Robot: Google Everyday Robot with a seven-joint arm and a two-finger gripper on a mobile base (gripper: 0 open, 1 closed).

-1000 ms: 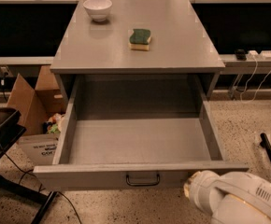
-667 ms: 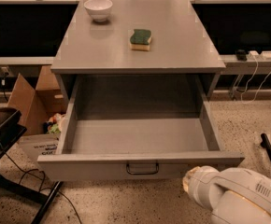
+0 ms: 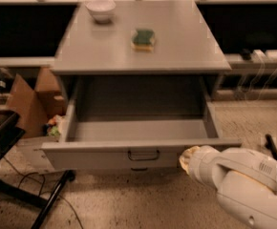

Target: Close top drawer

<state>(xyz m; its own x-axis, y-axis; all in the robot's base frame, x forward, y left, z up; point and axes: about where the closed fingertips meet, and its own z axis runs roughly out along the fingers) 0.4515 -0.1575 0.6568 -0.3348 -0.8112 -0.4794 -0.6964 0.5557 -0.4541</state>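
The top drawer point(image 3: 105, 155) of the grey cabinet stands partly pulled out, its wide grey front panel facing me with a small dark wire handle point(image 3: 143, 155) at centre. Its plain grey box is empty. My gripper point(image 3: 187, 157) is at the end of the white arm coming in from the lower right, and it rests against the drawer front just right of the handle.
On the cabinet top point(image 3: 176, 46) sit a white bowl point(image 3: 101, 9) and a green and yellow sponge point(image 3: 143, 38). A cardboard box point(image 3: 31, 101) stands to the left. A dark stand with black legs point(image 3: 52, 199) is at lower left. Cables lie at right.
The drawer has slid inward, with less of its box showing. My gripper has moved forward with the front panel. The view has not shifted.
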